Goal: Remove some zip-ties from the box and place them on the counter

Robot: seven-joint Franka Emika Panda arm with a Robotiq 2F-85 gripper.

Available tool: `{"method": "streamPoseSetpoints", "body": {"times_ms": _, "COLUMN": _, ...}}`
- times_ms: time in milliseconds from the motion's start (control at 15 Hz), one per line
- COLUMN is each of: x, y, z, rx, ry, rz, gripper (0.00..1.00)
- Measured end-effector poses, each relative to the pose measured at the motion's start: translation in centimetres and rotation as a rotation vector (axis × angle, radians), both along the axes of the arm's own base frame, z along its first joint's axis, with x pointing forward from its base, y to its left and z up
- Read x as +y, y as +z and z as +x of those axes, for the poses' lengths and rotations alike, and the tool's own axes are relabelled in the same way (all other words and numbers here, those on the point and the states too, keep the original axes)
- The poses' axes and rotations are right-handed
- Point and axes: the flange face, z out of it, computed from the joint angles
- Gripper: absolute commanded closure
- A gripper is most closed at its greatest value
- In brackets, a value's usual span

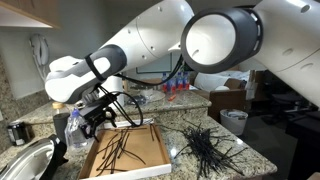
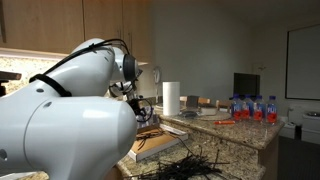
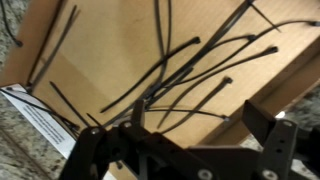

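Note:
The box (image 1: 140,158) (image 2: 163,146) (image 3: 110,50) lies on the counter (image 1: 180,160) (image 3: 14,152) with several black zip-ties (image 1: 118,150) (image 3: 170,65) scattered on its brown floor. A loose pile of zip-ties (image 1: 210,148) (image 2: 190,166) lies on the counter beside the box. My gripper (image 1: 100,115) (image 2: 141,108) (image 3: 198,118) hangs low over the box's far left corner, open. In the wrist view one thin strand runs across the gap between the fingers (image 3: 258,121), and nothing is gripped.
Water bottles (image 1: 178,86) (image 2: 250,107) stand on the raised ledge behind. A paper towel roll (image 2: 171,98) stands further back. A shiny metal dish (image 1: 25,160) and a clear plastic bottle (image 1: 75,130) sit beside the box. A taller brown carton (image 1: 228,99) and a bin (image 1: 234,120) lie beyond the counter.

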Motion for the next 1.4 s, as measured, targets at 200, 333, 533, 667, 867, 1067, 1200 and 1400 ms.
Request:
{"method": "streamPoseSetpoints", "body": {"times_ms": 200, "x": -3.7, "y": 0.1, "z": 3.4, "rx": 0.036, "ry": -0.106, "rz": 0.029, "gripper": 0.0}}
{"method": "streamPoseSetpoints", "body": {"times_ms": 333, "x": -5.5, "y": -0.7, "z": 5.0, "rx": 0.062, "ry": -0.189, "rz": 0.092, "gripper": 0.0}}
{"method": "streamPoseSetpoints", "body": {"times_ms": 533, "x": -6.8, "y": -2.1, "z": 6.2, "rx": 0.075, "ry": -0.318, "rz": 0.18, "gripper": 0.0}}
{"method": "streamPoseSetpoints", "body": {"times_ms": 667, "x": -6.8, "y": -3.1, "z": 6.6, "rx": 0.07, "ry": -0.401, "rz": 0.242, "gripper": 0.0}}
{"method": "streamPoseSetpoints", "body": {"times_ms": 867, "x": -6.4, "y": -4.8, "z": 7.0, "rx": 0.014, "ry": -0.524, "rz": 0.323, "gripper": 0.0}}
{"method": "streamPoseSetpoints", "body": {"times_ms": 1067, "x": -6.6, "y": -6.6, "z": 7.3, "rx": -0.07, "ry": -0.633, "rz": 0.369, "gripper": 0.0}}
{"method": "streamPoseSetpoints", "body": {"times_ms": 1200, "x": -7.0, "y": -7.3, "z": 7.5, "rx": -0.112, "ry": -0.685, "rz": 0.378, "gripper": 0.0}}
{"method": "streamPoseSetpoints", "body": {"times_ms": 1400, "x": -7.1, "y": -7.2, "z": 7.7, "rx": -0.15, "ry": -0.729, "rz": 0.377, "gripper": 0.0}}
